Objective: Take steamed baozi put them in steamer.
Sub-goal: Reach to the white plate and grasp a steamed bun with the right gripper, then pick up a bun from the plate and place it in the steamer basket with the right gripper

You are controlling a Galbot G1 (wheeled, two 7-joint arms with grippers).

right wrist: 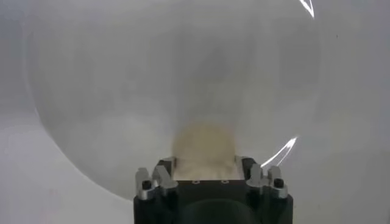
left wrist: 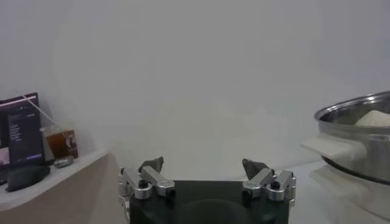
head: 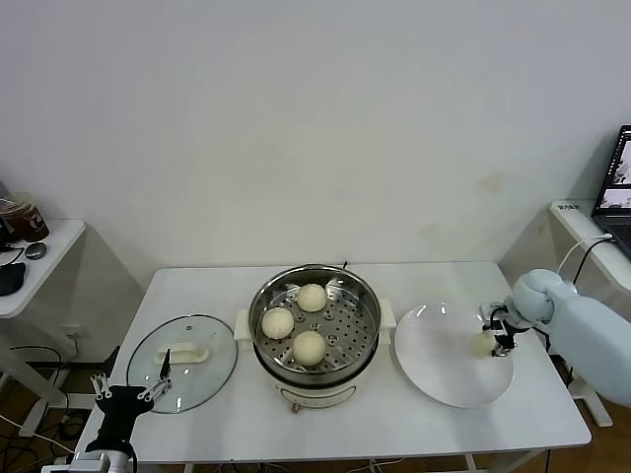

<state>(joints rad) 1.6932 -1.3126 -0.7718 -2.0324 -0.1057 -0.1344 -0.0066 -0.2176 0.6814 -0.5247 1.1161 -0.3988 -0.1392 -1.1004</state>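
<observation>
Your right claw (head: pixel 490 342) sits over the right part of the white plate (head: pixel 439 365), fingers pinching the fourth bun (right wrist: pixel 203 145) (the wrist view shows it between them). Three buns (head: pixel 310 347) lie on the perforated tray inside the steamer (head: pixel 314 330), which stands at the table's (head: pixel 394 424) centre, left of the plate. Your left claw (head: pixel 131 389) waits at the near left corner, fingers spread, just beside the glass lid (head: pixel 182 363).
</observation>
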